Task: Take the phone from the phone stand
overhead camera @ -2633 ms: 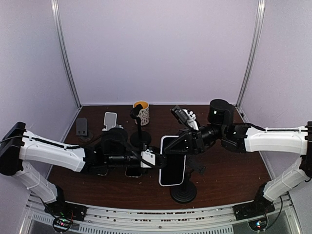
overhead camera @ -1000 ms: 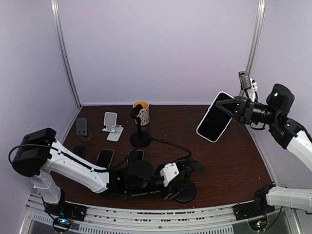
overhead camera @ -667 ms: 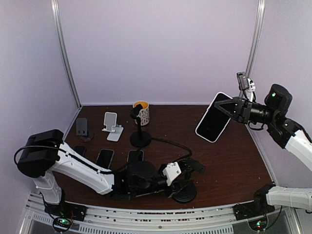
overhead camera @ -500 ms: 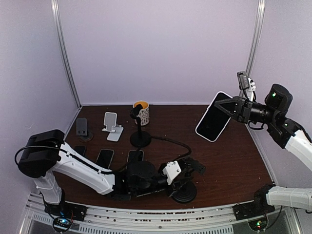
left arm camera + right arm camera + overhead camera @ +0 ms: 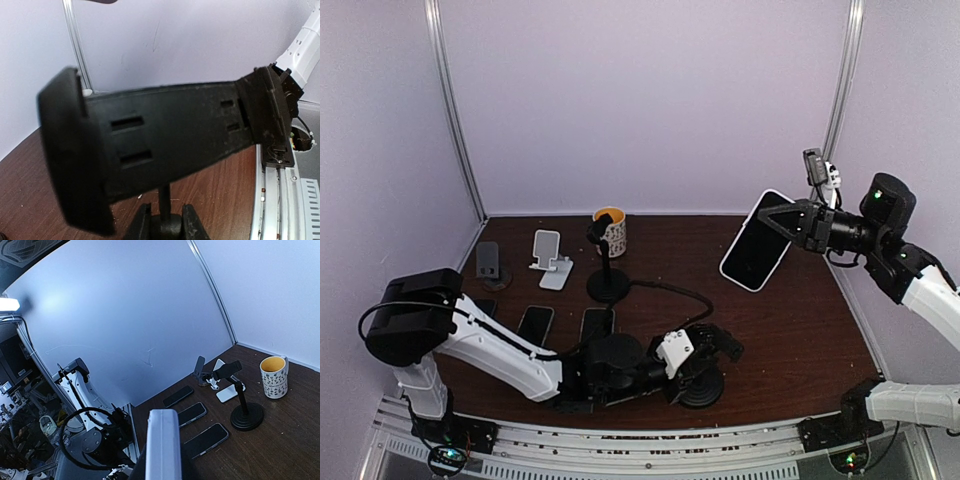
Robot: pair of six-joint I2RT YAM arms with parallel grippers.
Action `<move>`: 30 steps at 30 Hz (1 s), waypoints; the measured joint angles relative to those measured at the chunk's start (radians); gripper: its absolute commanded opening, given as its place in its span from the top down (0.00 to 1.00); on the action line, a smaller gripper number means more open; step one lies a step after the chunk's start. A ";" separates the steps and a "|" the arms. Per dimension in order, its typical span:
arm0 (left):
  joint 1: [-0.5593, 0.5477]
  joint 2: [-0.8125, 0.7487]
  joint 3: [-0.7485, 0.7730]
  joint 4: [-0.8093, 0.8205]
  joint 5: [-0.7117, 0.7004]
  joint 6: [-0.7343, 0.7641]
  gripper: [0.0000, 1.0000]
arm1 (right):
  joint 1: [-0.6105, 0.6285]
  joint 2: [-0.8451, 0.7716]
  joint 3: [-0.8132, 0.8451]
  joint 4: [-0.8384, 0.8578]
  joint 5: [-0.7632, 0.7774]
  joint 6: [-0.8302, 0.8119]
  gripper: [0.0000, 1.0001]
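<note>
The left arm (image 5: 490, 345) lies low and stretched along the bottom of the overhead view, reaching from the lower left towards the centre. Its left pincer (image 5: 695, 364) is at the phone stand (image 5: 700, 392), which sits on the surface (image 5: 790, 330) near the bottom centre. In the left wrist view the two fingers (image 5: 136, 224) press in from either side of the stand's thin stem, clamped on it. The empty black cradle fills the frame above them.

The right arm (image 5: 920, 285) is bent and raised at the right edge of the overhead view, with its forearm pointing left. Its right pincer (image 5: 784, 222) is closed on the top edge of the phone (image 5: 753, 257). The phone hangs tilted in the air at the centre right, well apart from the stand and clear of the surface.

There are two arms and one held phone. Three more phones (image 5: 534, 325) lie flat in a row at the lower left. Besides the gripped stand there is one black pole stand (image 5: 608, 285) on a round base, and one white folding stand (image 5: 550, 258). One mug (image 5: 611, 230) with a yellow inside is at the back. A grey object (image 5: 487, 260) is propped at the far left, too small to identify.
</note>
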State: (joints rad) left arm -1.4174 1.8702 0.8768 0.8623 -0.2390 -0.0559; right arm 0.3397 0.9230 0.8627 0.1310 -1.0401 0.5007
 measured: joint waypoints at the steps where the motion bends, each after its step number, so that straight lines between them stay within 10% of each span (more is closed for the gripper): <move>1: 0.003 0.000 0.000 -0.002 -0.005 -0.001 1.00 | 0.000 0.001 0.000 0.000 0.000 0.000 1.00; 30: 0.407 0.115 0.325 -0.109 0.045 0.018 1.00 | -0.068 -0.071 -0.039 0.064 -0.012 0.049 1.00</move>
State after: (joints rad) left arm -1.0100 1.9854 1.2015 0.7536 -0.1944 -0.0383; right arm 0.2718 0.8520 0.8234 0.1951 -1.0523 0.5499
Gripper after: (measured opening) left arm 0.177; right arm 0.110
